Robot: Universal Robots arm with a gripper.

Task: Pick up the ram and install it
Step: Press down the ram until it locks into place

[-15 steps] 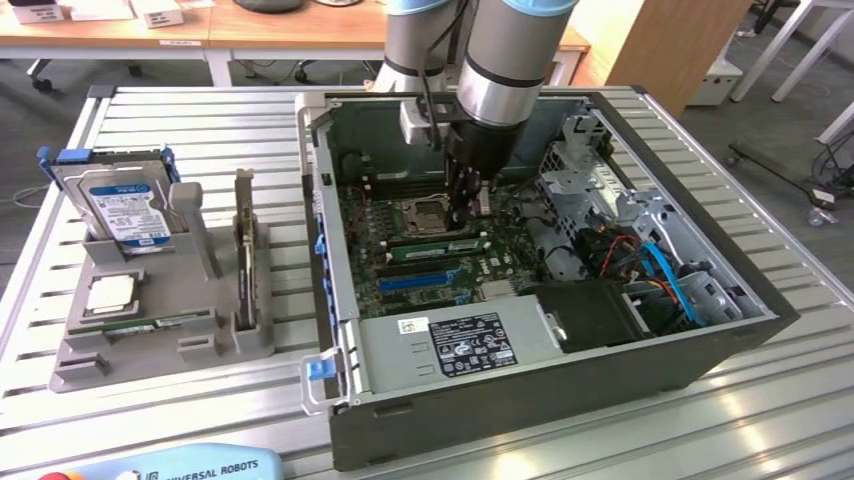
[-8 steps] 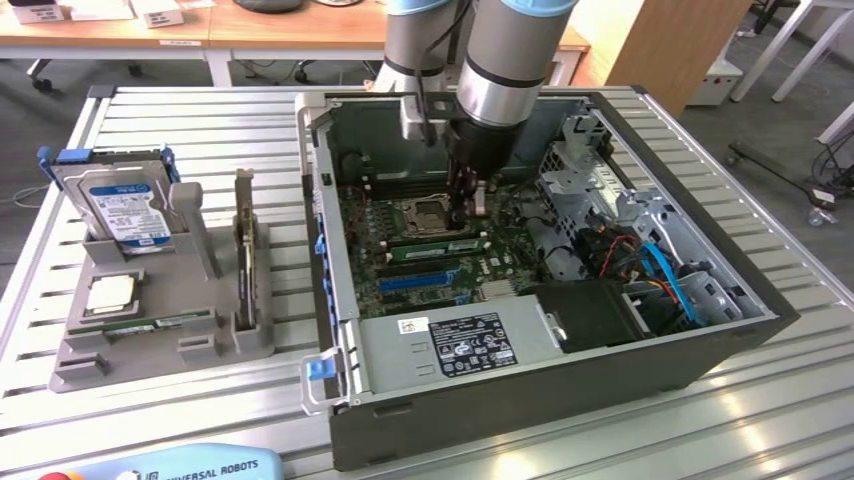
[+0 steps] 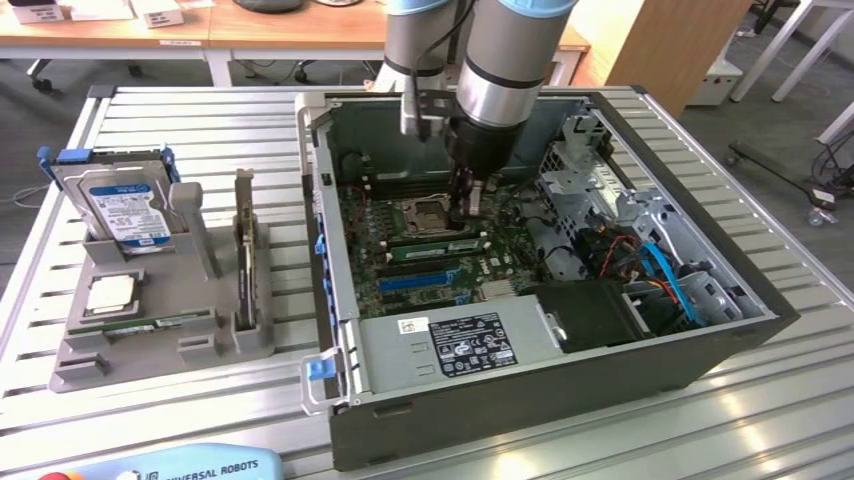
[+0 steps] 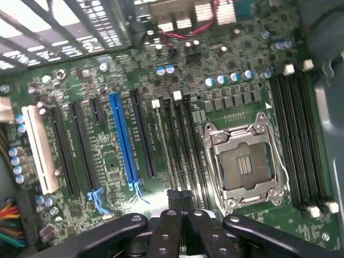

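Claw pinched shut over the ram — thin green stick seated by the square metal socket.

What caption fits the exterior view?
Shut gripper just above the ram beside the CPU socket inside the open computer case.

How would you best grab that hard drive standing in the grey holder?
Probably by its upper half, coming straight down from above and pinching the two broad flat faces. The hard drive stands on edge with its lower part sunk in the grey holder, so just the top is free.
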